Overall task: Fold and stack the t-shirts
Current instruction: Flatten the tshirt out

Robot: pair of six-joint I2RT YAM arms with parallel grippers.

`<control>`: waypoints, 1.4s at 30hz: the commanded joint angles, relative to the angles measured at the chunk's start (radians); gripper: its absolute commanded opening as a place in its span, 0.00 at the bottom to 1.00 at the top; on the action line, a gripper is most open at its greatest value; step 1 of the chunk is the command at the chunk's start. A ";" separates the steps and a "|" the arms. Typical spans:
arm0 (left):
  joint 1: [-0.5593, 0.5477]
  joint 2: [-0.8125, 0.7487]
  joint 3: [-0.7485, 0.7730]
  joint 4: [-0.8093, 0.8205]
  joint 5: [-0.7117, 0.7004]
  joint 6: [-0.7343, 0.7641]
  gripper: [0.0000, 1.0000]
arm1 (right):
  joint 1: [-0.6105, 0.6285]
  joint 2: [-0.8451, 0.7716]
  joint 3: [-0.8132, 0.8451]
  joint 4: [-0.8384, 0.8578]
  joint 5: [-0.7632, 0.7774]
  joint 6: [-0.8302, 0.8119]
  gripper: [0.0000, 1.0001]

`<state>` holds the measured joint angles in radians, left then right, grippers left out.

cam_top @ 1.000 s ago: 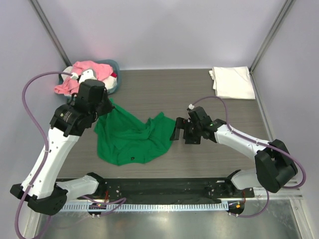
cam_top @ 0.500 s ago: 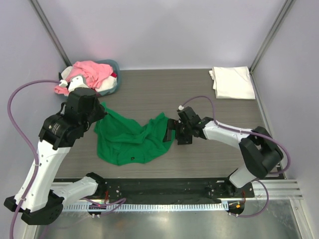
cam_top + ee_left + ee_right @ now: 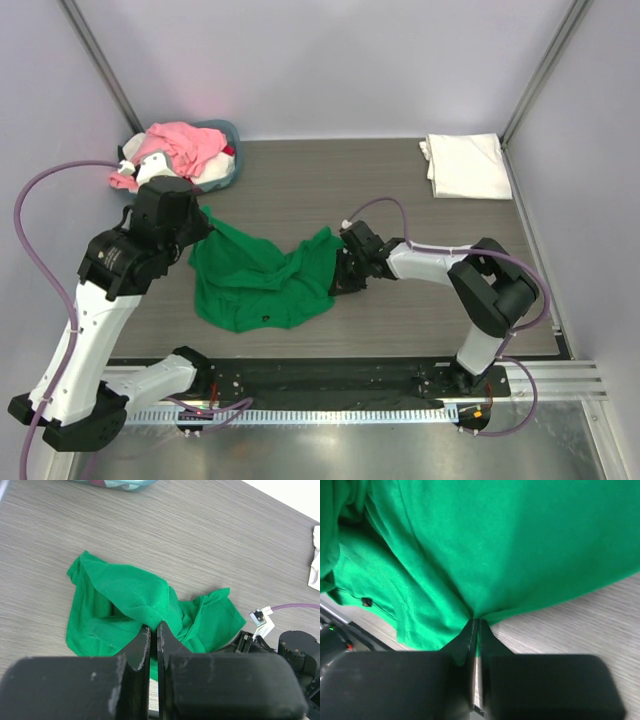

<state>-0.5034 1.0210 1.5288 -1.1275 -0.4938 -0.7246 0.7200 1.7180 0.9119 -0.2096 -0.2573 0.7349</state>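
A bright green t-shirt (image 3: 262, 277) lies crumpled on the wooden table, also filling the left wrist view (image 3: 125, 600) and the right wrist view (image 3: 485, 545). My left gripper (image 3: 153, 625) is shut on a raised fold at the shirt's upper left (image 3: 205, 225). My right gripper (image 3: 476, 622) is shut on the shirt's right edge (image 3: 340, 275), cloth pinched between its fingertips. A folded white t-shirt (image 3: 465, 165) rests at the back right. Pink and red t-shirts (image 3: 180, 148) are piled in the basket at the back left.
The round blue-grey basket (image 3: 228, 135) sits in the back left corner. Frame posts rise at both back corners. A metal rail (image 3: 330, 385) runs along the near edge by the arm bases.
My right gripper moved left onto the green shirt's right edge and shut on it. My left arm shifted slightly left early on, still holding its fold.
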 commanded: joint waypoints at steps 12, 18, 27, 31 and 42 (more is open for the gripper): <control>0.005 0.120 0.433 -0.058 0.077 0.027 0.00 | -0.405 -0.147 0.408 -0.305 0.001 -0.195 0.01; 0.005 0.139 0.603 -0.063 0.090 0.017 0.00 | -0.468 -0.287 0.608 -0.461 0.035 -0.235 0.01; 0.005 0.128 0.406 0.058 0.109 0.002 0.00 | -0.465 -0.439 0.259 -0.326 -0.168 -0.144 0.49; 0.022 0.224 0.369 0.071 0.130 0.020 0.00 | -0.465 -0.474 0.127 -0.294 -0.166 -0.138 0.54; 0.443 0.510 0.226 0.193 0.515 0.097 0.01 | -0.465 -0.460 0.030 -0.272 -0.151 -0.157 0.56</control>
<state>-0.1493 1.5238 1.7542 -0.9936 -0.0830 -0.6849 0.2516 1.2766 0.9619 -0.5243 -0.3923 0.5816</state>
